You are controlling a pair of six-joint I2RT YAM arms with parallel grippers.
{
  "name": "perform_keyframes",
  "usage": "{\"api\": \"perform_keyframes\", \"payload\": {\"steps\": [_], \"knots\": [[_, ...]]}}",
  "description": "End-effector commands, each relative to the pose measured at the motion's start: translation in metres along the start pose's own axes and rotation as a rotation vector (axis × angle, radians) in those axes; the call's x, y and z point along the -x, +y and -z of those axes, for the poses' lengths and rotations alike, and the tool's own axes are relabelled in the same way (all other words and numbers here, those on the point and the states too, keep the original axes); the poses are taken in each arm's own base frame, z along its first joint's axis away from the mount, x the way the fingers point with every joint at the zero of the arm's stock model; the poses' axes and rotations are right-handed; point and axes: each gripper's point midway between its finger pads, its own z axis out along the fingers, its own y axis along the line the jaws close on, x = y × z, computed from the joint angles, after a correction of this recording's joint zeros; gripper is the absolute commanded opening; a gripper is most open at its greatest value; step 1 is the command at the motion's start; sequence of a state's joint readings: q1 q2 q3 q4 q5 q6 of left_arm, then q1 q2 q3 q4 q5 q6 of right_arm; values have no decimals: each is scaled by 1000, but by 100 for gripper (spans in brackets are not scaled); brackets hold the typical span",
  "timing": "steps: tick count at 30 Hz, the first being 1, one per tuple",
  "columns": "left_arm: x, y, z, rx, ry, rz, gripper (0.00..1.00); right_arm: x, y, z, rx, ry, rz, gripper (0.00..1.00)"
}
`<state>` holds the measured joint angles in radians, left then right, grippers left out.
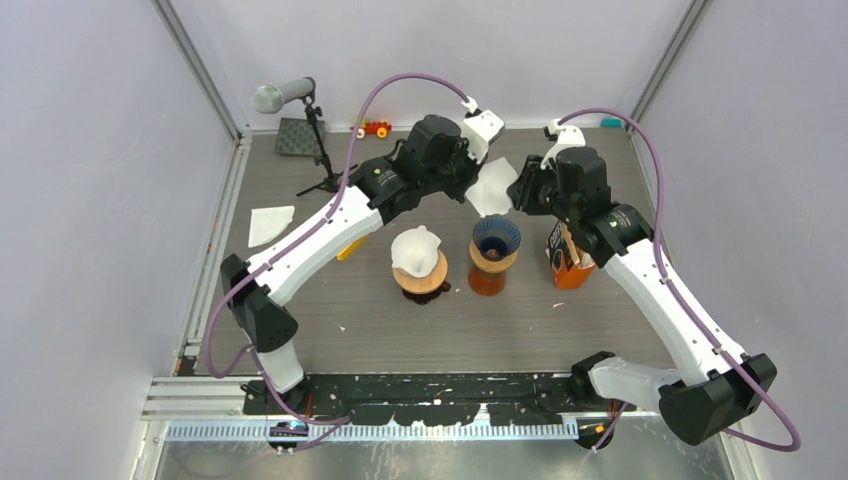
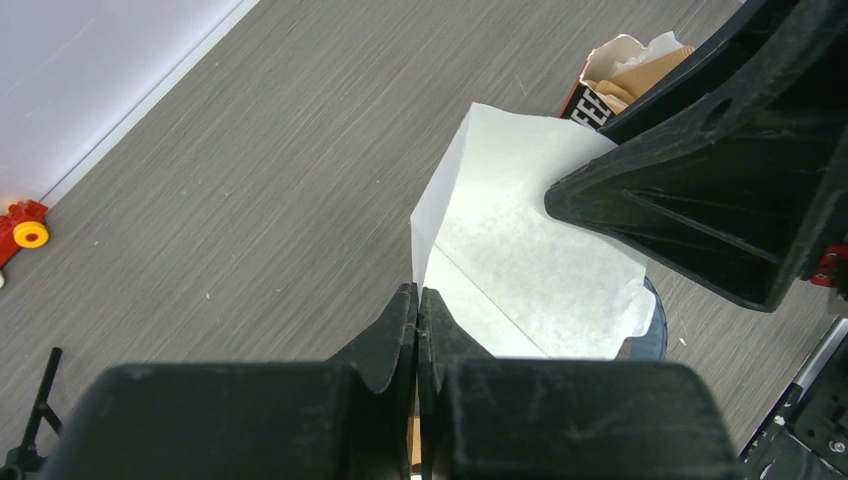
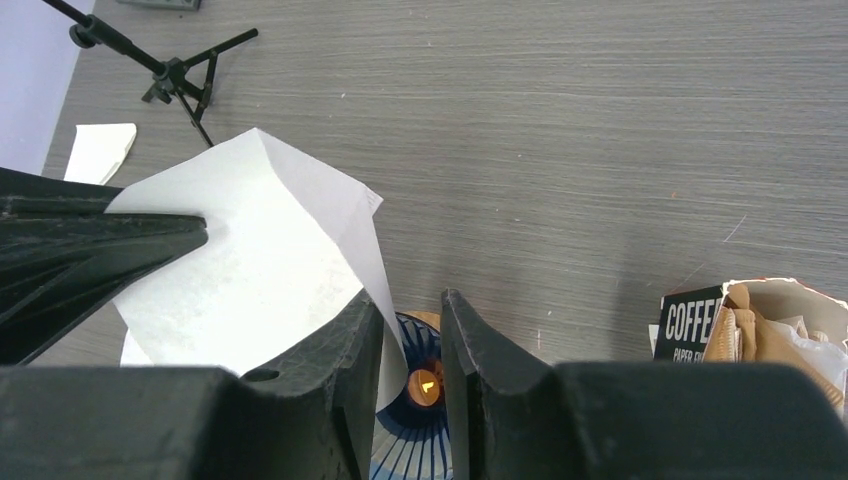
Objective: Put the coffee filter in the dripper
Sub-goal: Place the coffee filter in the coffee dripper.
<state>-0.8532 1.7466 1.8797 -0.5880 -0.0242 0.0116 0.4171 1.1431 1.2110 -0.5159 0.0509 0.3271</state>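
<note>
Hovering left end effector (image 2: 418, 305) pinches filter (image 2: 520, 250).

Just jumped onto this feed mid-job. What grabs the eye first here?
A white filter is held up at centre between the two grippers. The left gripper is pinched shut on one edge, and the right gripper has its fingers apart at the other. Just below sits the empty blue dripper. To its left, another dripper already holds a second filter.

Coffee filter (image 3: 240, 270) hangs over blue dripper (image 3: 410, 445), beside parted fingers (image 3: 340, 400).
</note>
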Motion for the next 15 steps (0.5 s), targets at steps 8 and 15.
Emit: {"api": "perform_keyframes", "payload": {"steps": [8, 15], "knots": [[39, 13, 34, 3, -125, 20, 0, 15, 10, 7, 52, -63, 18, 33], [21, -6, 23, -106, -74, -21, 0, 18, 29, 14, 160, -59, 47, 38]]}}
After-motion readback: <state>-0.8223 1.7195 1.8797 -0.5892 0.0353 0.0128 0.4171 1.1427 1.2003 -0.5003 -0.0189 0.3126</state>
